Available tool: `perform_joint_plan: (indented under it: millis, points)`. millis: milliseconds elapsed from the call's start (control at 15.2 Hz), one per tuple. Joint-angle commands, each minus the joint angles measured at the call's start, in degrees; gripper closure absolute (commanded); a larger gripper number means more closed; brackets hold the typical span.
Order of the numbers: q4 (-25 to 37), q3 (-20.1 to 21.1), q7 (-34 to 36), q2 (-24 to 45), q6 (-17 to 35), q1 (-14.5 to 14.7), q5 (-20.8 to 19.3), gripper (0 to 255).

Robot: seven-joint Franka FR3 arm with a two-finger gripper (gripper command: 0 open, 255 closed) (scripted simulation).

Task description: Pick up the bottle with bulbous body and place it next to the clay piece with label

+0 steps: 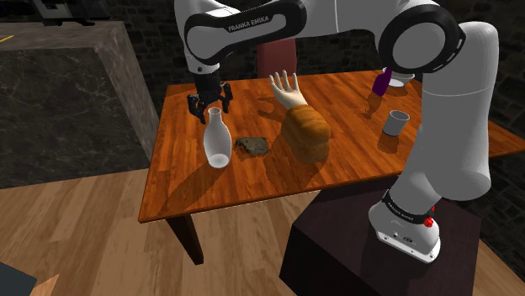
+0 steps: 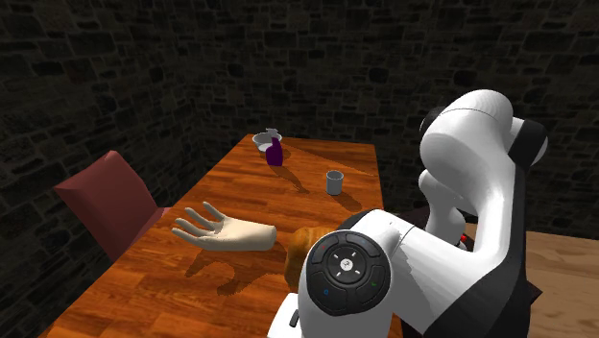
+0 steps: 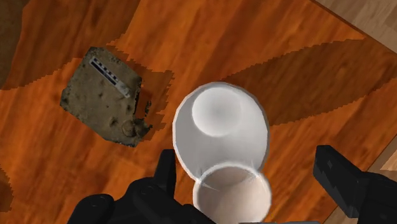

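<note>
Judged as the grasp step, with nothing lifted yet. Noted white bottle [image 1: 217,139] upright on the wooden table [image 1: 353,160], just beside the clay piece [image 1: 251,145], on its side away from the brown loaf [image 1: 306,133]. Found gripper [image 1: 210,108] above and just to that same side of the clay piece, directly over the bottle's neck and pointing straight down. Jaws spread, straddling the neck; fingers [image 3: 340,178] not clasping it. Next, by judgement: lower slightly, centre on the neck, close, lift, then only a short reposition by the clay piece. Arm stretched out over the table, wrist bent downward.
</note>
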Motion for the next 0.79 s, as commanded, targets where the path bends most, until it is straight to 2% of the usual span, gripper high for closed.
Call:
perform_joint_plan:
  millis: [0, 198, 726]
  points:
    - [1.91, 0.00, 0.00, -0.01, -1.92, 0.00, 0.00, 0]
    - [8.12, -0.01, 0.01, 0.55, -7.57, -0.01, -0.01, 0]
    - [8.12, -0.01, 0.01, 0.55, -7.57, -0.01, -0.01, 0]
